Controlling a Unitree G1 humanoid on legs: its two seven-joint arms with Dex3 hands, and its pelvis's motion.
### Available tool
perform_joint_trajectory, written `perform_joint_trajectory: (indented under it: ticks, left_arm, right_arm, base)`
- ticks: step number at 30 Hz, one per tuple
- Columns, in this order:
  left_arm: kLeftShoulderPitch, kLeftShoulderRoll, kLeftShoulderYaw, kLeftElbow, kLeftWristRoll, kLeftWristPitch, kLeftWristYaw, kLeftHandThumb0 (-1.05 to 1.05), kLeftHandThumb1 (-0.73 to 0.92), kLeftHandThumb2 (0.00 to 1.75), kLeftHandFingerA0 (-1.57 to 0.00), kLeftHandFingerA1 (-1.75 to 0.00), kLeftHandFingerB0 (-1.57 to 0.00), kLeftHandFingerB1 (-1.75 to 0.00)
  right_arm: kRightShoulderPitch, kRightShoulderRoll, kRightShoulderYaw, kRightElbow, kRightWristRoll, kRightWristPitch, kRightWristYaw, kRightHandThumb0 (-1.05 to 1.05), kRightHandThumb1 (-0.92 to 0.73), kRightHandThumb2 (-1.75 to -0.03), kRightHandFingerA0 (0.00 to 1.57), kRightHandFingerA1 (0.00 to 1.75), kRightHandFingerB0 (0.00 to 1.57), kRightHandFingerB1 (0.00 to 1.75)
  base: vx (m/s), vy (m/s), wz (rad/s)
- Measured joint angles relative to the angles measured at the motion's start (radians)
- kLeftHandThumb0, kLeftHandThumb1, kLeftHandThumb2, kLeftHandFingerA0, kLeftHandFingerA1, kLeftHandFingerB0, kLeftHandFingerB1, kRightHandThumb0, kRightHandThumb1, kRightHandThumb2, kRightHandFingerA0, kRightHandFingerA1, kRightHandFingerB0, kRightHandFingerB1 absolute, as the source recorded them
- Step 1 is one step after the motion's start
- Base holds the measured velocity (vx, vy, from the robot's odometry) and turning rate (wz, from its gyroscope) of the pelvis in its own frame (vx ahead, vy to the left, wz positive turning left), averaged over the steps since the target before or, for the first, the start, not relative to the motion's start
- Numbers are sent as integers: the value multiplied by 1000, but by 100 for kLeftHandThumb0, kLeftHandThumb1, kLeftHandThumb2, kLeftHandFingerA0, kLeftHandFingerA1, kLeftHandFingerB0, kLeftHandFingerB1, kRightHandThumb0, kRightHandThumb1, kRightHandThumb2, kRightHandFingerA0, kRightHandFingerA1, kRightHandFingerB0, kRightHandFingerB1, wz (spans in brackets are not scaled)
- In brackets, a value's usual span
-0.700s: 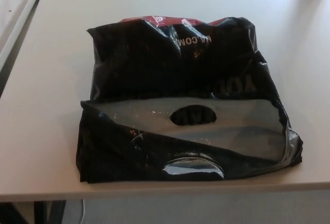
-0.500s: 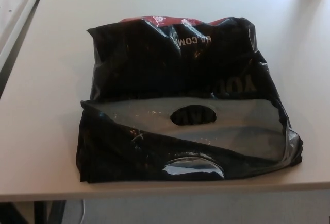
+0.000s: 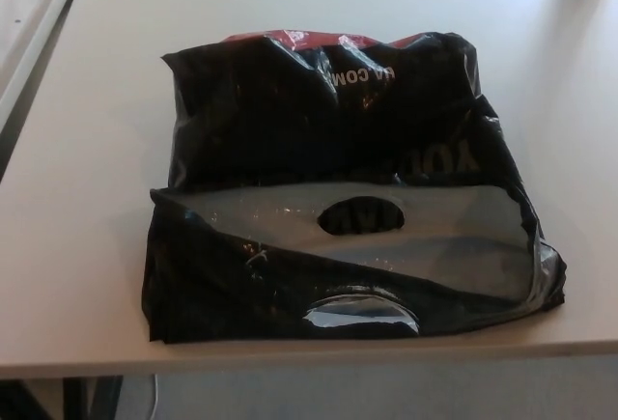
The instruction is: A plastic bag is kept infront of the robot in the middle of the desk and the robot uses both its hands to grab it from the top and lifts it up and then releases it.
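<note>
No robot hand is seen anywhere in the head view, so nothing can be said of whether the left or right hand is spread, pressed together or pinching anything; with neither hand in view, places cannot be fixed against them and are given instead by the sides from which they would enter. The plastic bag (image 3: pixel 338 179) is found lying flat in the middle of the desk (image 3: pixel 87 198), its mouth turned toward the near edge, where both hands would be expected to arrive, the left from picture left and the right from picture right.

The bag is judged to be light, soft and limp; it would be expected to sag and crumple once raised, and its glossy film may slip under thick fingers. It is made of thin black plastic, creased and shiny, with pale lettering and a red strip along the far edge. The inner face shows grey where the near flap is folded open. Two oval handle holes are seen: the upper cutout (image 3: pixel 362 215) in the grey layer and the lower cutout (image 3: pixel 362 309) close to the desk edge.

Hold is best taken along the top rim on either side of the cutouts, where the film is doubled. The grab has not yet been made, and the lift and release are judged still to come
</note>
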Motion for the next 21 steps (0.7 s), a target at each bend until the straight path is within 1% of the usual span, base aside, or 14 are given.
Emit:
perform_joint_trajectory:
  ticks: [2,3,4,7,9,11,12,13,16,17,18,19,20,21]
  left_arm:
    - [-9,0,23,-40,0,-18,2,-20,27,82,-7,-50,-6,-50]
    - [-20,3,43,-75,0,-31,4,-41,36,59,-27,-38,-12,-32]
    - [-30,8,59,-105,0,-43,5,-37,35,57,-44,-41,-13,-31]
    - [-97,63,108,-202,1,-83,7,-33,41,53,-51,-39,-12,-27]
    - [-152,107,120,-237,-1,-105,6,-34,42,53,-47,-37,-13,-27]
    - [-188,133,119,-248,-2,-115,3,-39,37,58,-33,-38,-9,-31]
    - [-209,146,116,-248,-3,-117,1,-39,37,58,-33,-38,-9,-31]
    - [-229,156,111,-247,-4,-117,-2,-43,39,61,-25,-37,-8,-33]
    - [-274,183,89,-237,-11,-117,-14,-47,39,63,-20,-36,-8,-33]
    - [-287,187,78,-231,-13,-116,-19,-44,39,62,-17,-35,-9,-33]
    - [-294,188,71,-227,-16,-115,-22,-44,39,62,-17,-35,-9,-33]
    - [-298,188,63,-223,-18,-113,-26,-24,37,88,0,-48,-1,-49]
    - [-305,188,49,-217,-23,-109,-33,-24,37,88,0,-48,-1,-49]
    - [-315,189,35,-205,-26,-103,-39,-38,47,55,-19,-29,-11,-27]
  right_arm:
    - [-22,-17,-21,-16,-4,-17,-5,-64,-41,-74,12,35,0,7]
    - [-46,-33,-40,-29,-8,-28,-9,-63,-40,-76,12,41,0,11]
    - [-66,-48,-54,-44,-13,-38,-12,-64,-39,-77,17,45,2,14]
    - [-166,-118,-108,-100,-49,-73,-33,-65,-40,-76,27,46,4,24]
    - [-237,-160,-129,-128,-81,-102,-51,-66,-41,-73,42,49,7,28]
    - [-279,-179,-135,-141,-105,-123,-65,-63,-39,-76,24,46,3,19]
    - [-295,-183,-135,-147,-120,-133,-73,-63,-39,-76,24,46,3,19]
    - [-307,-185,-135,-152,-137,-142,-82,-60,-47,-55,23,32,3,22]
    - [-328,-186,-131,-164,-191,-166,-108,-64,-47,-54,26,33,4,23]
    - [-333,-186,-127,-166,-212,-172,-117,-67,-39,-77,24,46,3,15]
    - [-337,-186,-123,-166,-225,-175,-122,-67,-39,-77,24,46,3,15]
    - [-340,-186,-118,-166,-237,-176,-126,-70,-47,-54,32,36,2,24]
    - [-345,-186,-111,-164,-258,-178,-134,-70,-47,-54,32,36,2,24]
    - [-355,-188,-103,-157,-275,-179,-139,-71,-40,-79,32,49,4,16]
  base:
    - [0,0,0]
    - [0,0,0]
    - [0,0,0]
    - [0,0,0]
    - [0,0,0]
    - [0,0,0]
    - [0,0,0]
    - [0,0,0]
    - [0,0,0]
    - [0,0,0]
    - [0,0,0]
    - [0,0,0]
    - [0,0,0]
    - [0,0,0]
